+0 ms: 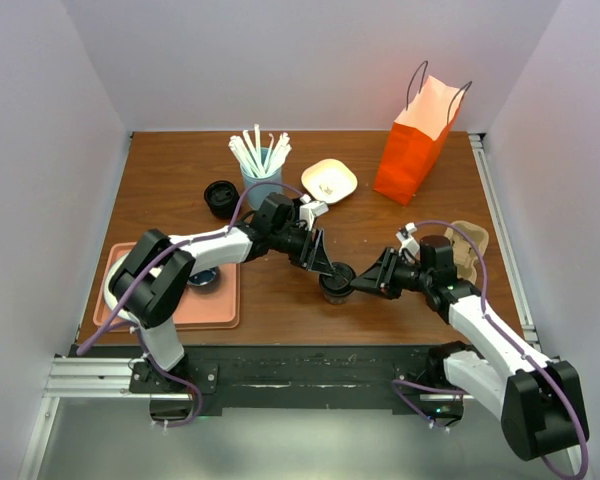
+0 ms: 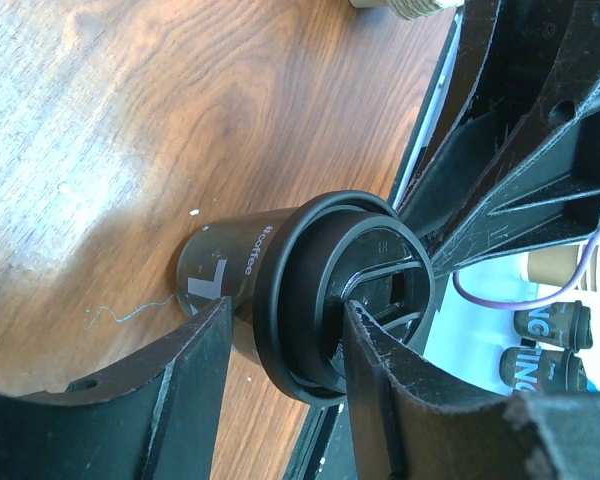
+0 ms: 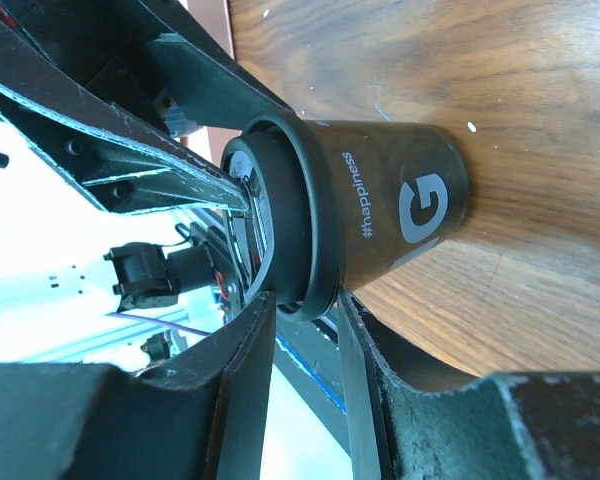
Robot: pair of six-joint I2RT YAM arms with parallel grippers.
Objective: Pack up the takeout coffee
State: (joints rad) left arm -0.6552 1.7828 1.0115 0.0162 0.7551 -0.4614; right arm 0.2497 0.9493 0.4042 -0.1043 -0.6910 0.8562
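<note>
Top external: white-walled wooden table (image 1: 180,170), arms (image 1: 210,245) bent inward, left gripper (image 1: 325,268) and right gripper (image 1: 358,285) straddling takeout coffee (image 1: 336,283), clamping unclear.

Both arms reach inward and meet almost tip to tip between their bases. The left arm (image 1: 195,250) rises from its base, folds at a bulky black elbow on the near left, then stretches out to the right, white forearm nearly level, wrist tipped downward. The left gripper (image 1: 328,265) points down and to the right. The right arm (image 1: 485,325) climbs from the near right and leans left, its wrist low, the right gripper (image 1: 358,284) aimed leftward and close to level. Each gripper is partly closed, its two black fingers at the lid edge of the takeout coffee (image 1: 335,287), one finger across the lid top, the other against the wall below the rim.
</note>
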